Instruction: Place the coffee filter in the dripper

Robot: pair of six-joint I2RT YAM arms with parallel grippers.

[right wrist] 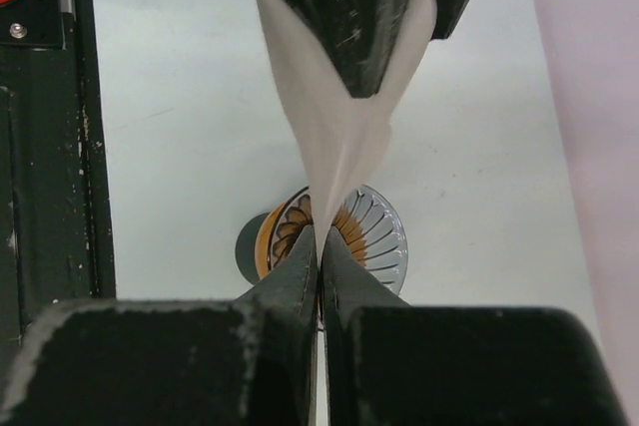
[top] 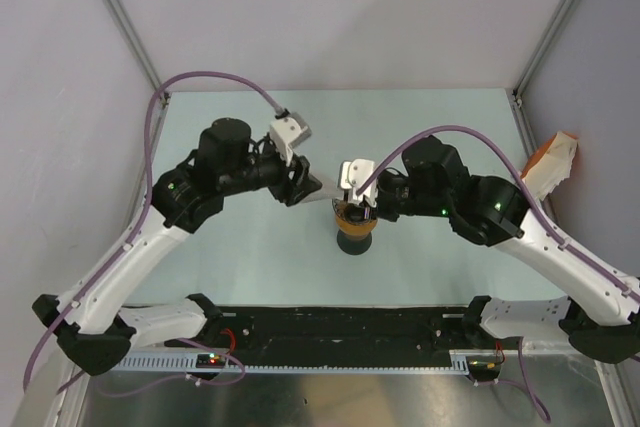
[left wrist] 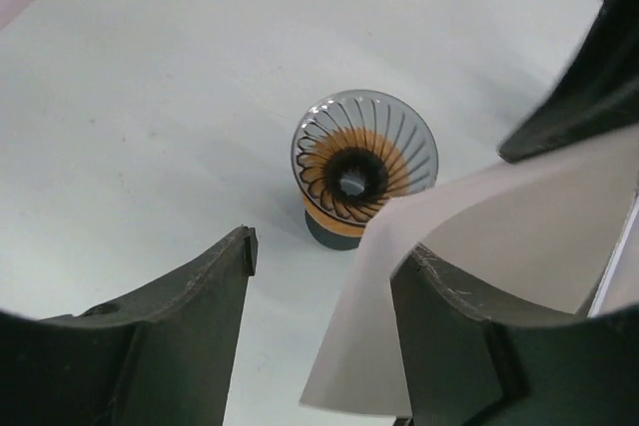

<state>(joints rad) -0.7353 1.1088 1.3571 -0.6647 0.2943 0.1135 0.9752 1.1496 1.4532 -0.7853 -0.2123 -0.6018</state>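
Coffee filter (right wrist: 339, 147) is up in the air, stretched between the two grippers, not in the dripper (left wrist: 364, 162). Right gripper (right wrist: 319, 246): jaws pinched tight on the narrow end of the paper, no gap between the fingers. The sheet fans out wider from there toward the left gripper (left wrist: 324, 251).

Left jaws wide apart, not clamped. In the left wrist view the paper curls around the inner edge of one finger (left wrist: 469, 346) and spreads off behind it. The other finger (left wrist: 150, 346) is clear of the paper. In the right wrist view one left finger sits in front of the flared paper. Cannot tell if that finger is inside the fold.

Dripper stands upright on the worktop (top: 250, 257), mouth up, ribs visible. It sits on an orange ring (left wrist: 334, 224) over a dark base (top: 355, 244). In the top view it is near the middle, between the arms, directly under the right gripper's tip. In the left wrist view the paper's lower edge overlaps the dripper rim, but contact cannot be told. In the right wrist view the pinched end lines up over the dripper mouth.

Purple cable (top: 210, 77) loops over each arm. An orange and white object (top: 555, 162) is at the right wall; cannot tell what it is.
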